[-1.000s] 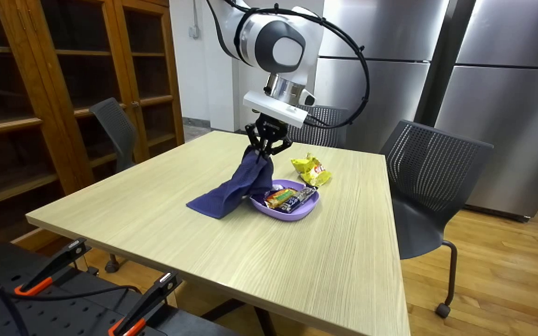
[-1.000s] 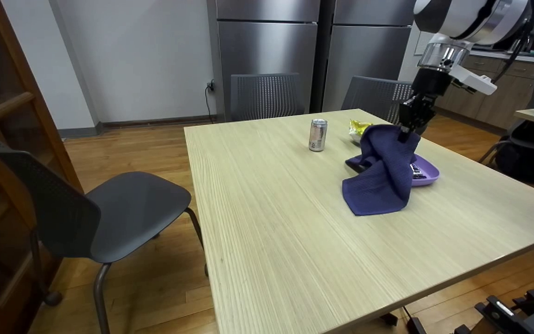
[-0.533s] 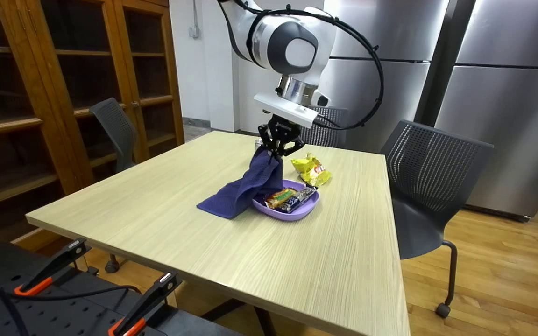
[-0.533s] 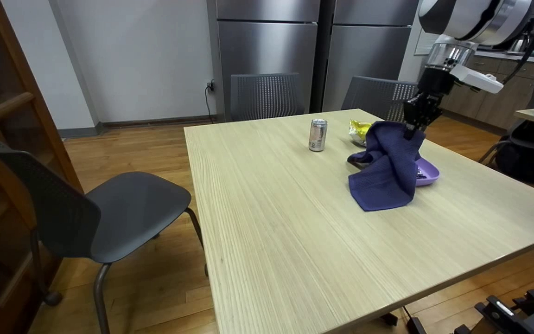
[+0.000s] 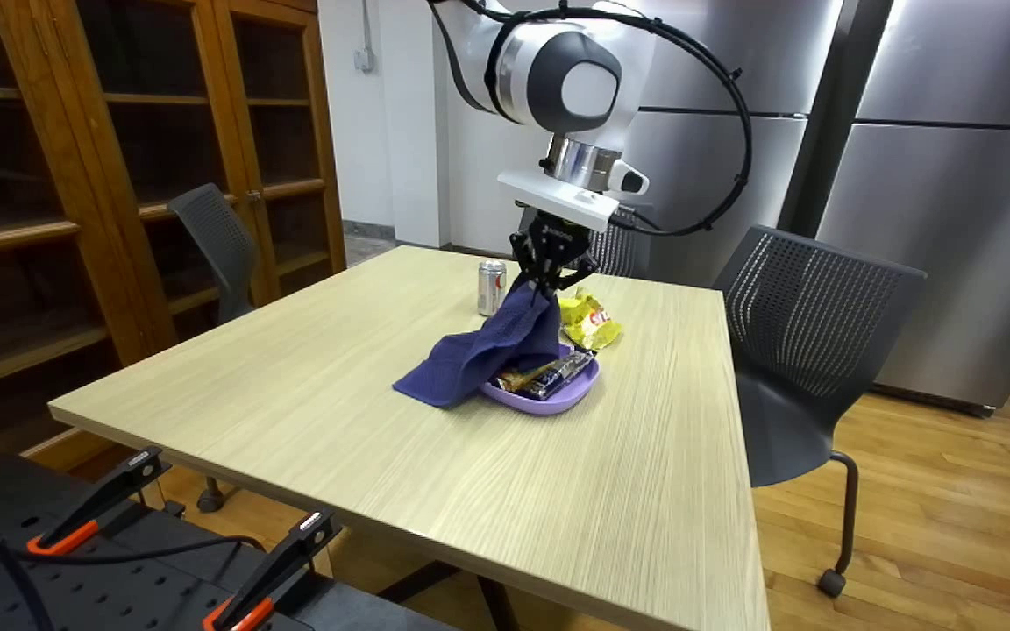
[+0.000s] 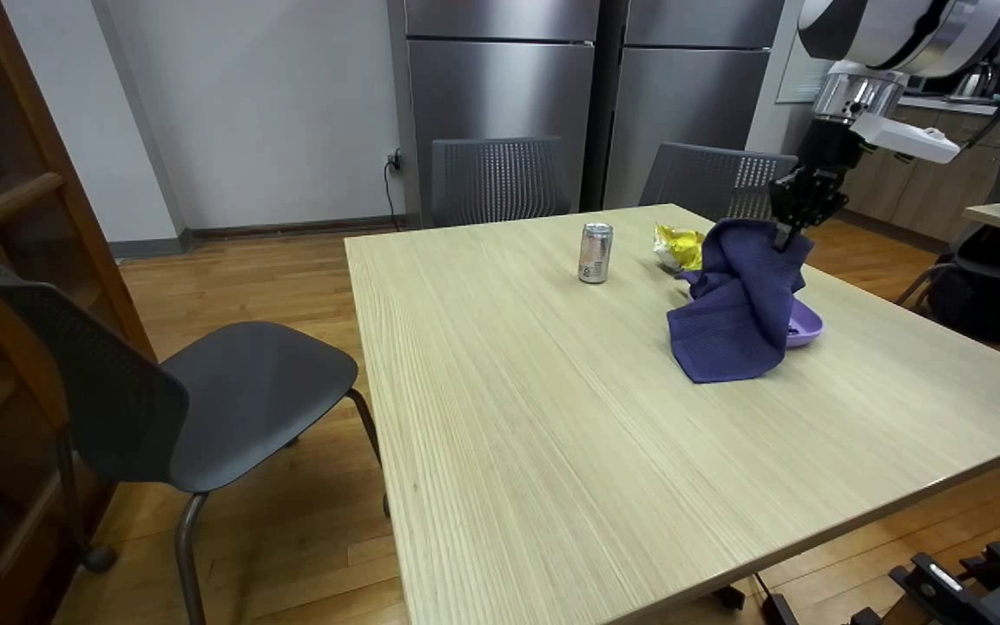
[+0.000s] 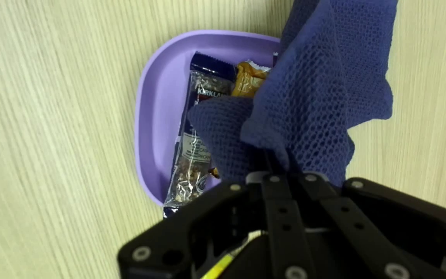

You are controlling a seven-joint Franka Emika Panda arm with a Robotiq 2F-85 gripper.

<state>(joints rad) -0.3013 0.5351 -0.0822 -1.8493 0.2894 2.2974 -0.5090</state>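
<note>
My gripper (image 5: 537,287) is shut on the upper part of a dark blue cloth (image 5: 505,340), which hangs down and spreads onto the table. In both exterior views the cloth (image 6: 730,325) drapes over one side of a purple plate (image 6: 805,326). From the wrist view, folds of the cloth (image 7: 316,81) rise between the fingertips and cover part of the plate (image 7: 142,116). A wrapped bar (image 7: 194,155) and an orange-gold packet (image 7: 247,79) lie on the plate, partly hidden by the cloth.
A yellow snack bag (image 5: 591,322) sits just behind the plate. A silver can (image 6: 595,253) stands upright on the wooden table (image 6: 500,391). Dark chairs (image 5: 821,350) surround the table, and black clamps (image 5: 277,570) are near its front edge.
My gripper has moved right in both exterior views, drawing the cloth with it. The cloth's lower end has slid along the table, and more of the plate's contents is covered. The can has become visible behind.
</note>
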